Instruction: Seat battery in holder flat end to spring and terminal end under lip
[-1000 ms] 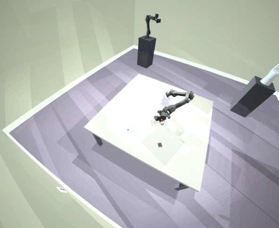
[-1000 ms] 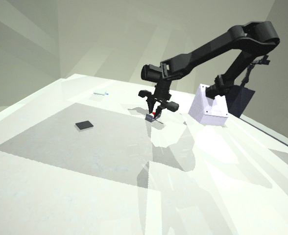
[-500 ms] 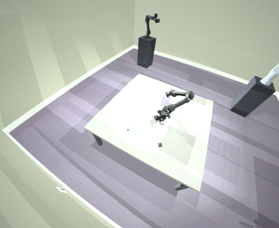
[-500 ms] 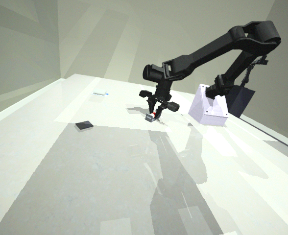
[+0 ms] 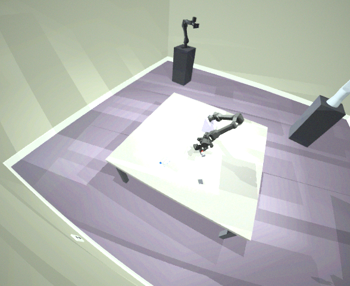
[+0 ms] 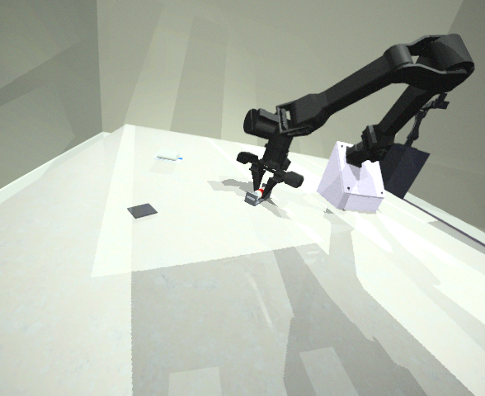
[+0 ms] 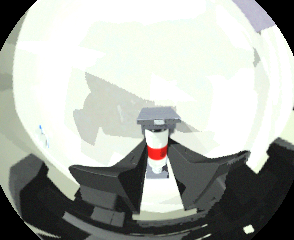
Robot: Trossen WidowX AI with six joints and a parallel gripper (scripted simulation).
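Observation:
The white battery with a red band (image 7: pixel 157 151) (image 6: pixel 259 192) lies between the fingers of my gripper (image 7: pixel 155 140) (image 6: pixel 260 190), which is shut on it. The grey holder (image 7: pixel 158 116) (image 6: pixel 250 197) (image 5: pixel 203 155) is directly below. In the wrist view, the battery lies in line with the holder, its far end close against or just under the raised grey end wall. Its near end is above the holder's near end. Contact with the spring and lip, and whether battery and holder are level, cannot be told. The fingertips are down beside the battery, close to the holder.
A flat dark square (image 5: pixel 200 181) (image 6: pixel 142 210) lies on the table (image 5: pixel 156 132). A white item with a blue end (image 6: pixel 168 154) lies farther off. A lavender block (image 6: pixel 362 203) stands by the arm's base. Another arm on a dark pedestal (image 5: pixel 183 66) stands beyond the table.

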